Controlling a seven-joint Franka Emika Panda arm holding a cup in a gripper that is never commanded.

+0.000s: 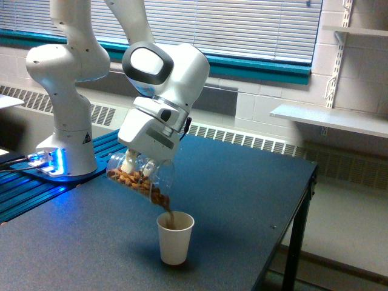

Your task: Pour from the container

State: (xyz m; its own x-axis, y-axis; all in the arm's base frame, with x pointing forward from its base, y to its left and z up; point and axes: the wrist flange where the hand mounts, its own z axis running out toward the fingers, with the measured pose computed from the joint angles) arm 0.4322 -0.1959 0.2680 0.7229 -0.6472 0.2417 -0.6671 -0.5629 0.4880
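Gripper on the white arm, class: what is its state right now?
Gripper: shut on the clear plastic cylindrical jar, tilted mouth-down, with brown nut-like pieces spilling into the white paper cup.

From my station I see the arm [91,54] as glossy white, built of fat rounded segments. The wrist housing [167,66] carries a dark grey oval cap with a pale centre. Below it sits a boxy white hand [148,134] with a grey seam and a small black part on its side. The fingers [129,162] look cream-white. The base column [70,130] bears a small triangular warning sticker, and its foot glows blue.
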